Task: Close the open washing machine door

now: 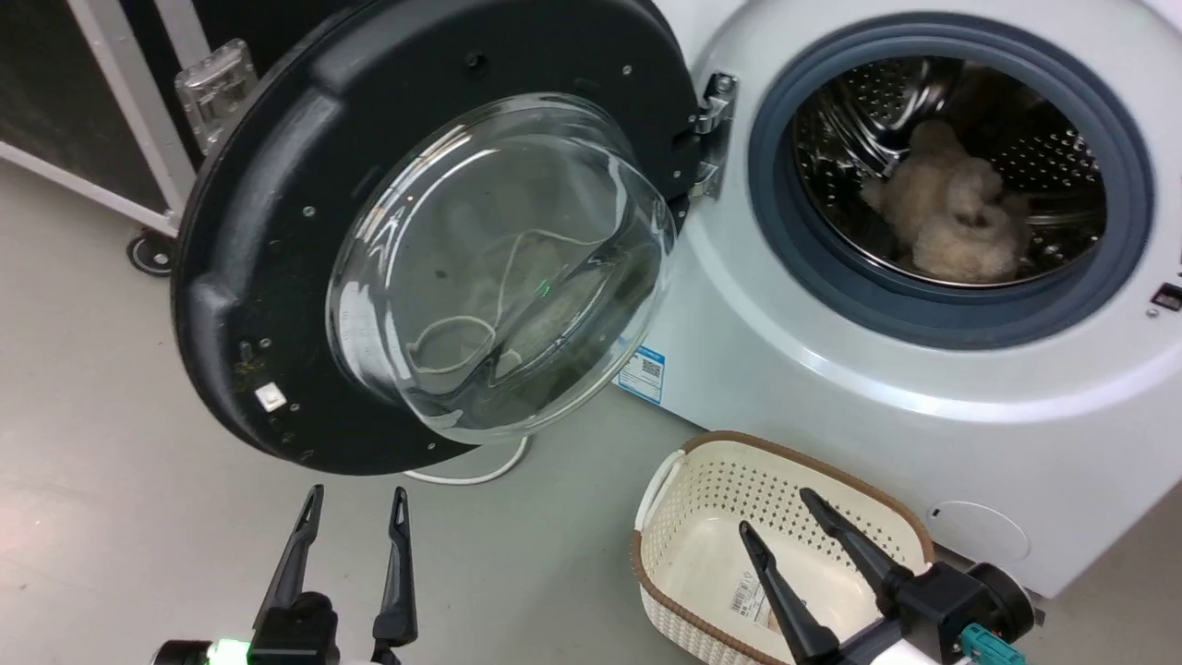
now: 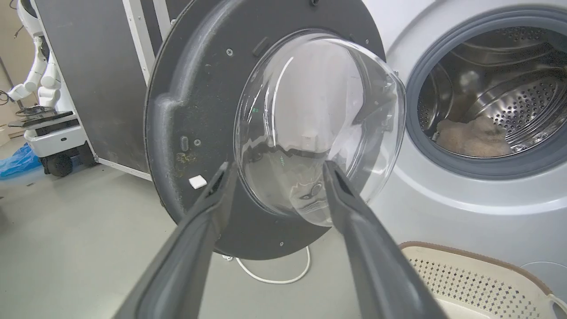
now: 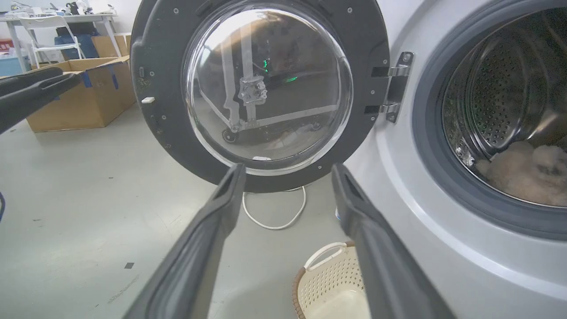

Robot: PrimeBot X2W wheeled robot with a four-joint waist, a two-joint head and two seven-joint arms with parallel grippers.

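Note:
The washing machine door [image 1: 277, 249] stands wide open to the left of the white washing machine [image 1: 831, 369], hinged at its right edge, black rim around a bulging glass bowl [image 1: 503, 268]. The same door [image 2: 195, 110] [image 3: 168, 110] faces both wrist cameras. A pale fluffy item [image 1: 951, 217] lies in the steel drum. My left gripper [image 1: 355, 503] is open, low in the head view, just below the door's bottom rim and apart from it. My right gripper [image 1: 776, 513] is open above the basket. In its own view the left gripper [image 2: 274, 170] points at the glass, and the right gripper [image 3: 288, 170] at the door's lower rim.
A cream perforated basket [image 1: 702, 462] sits on the floor against the machine's front. A white cable [image 1: 480, 471] loops on the floor under the door. A black panel with a pale frame [image 1: 129, 111] stands behind the door. A cardboard box [image 3: 88, 93] sits further left.

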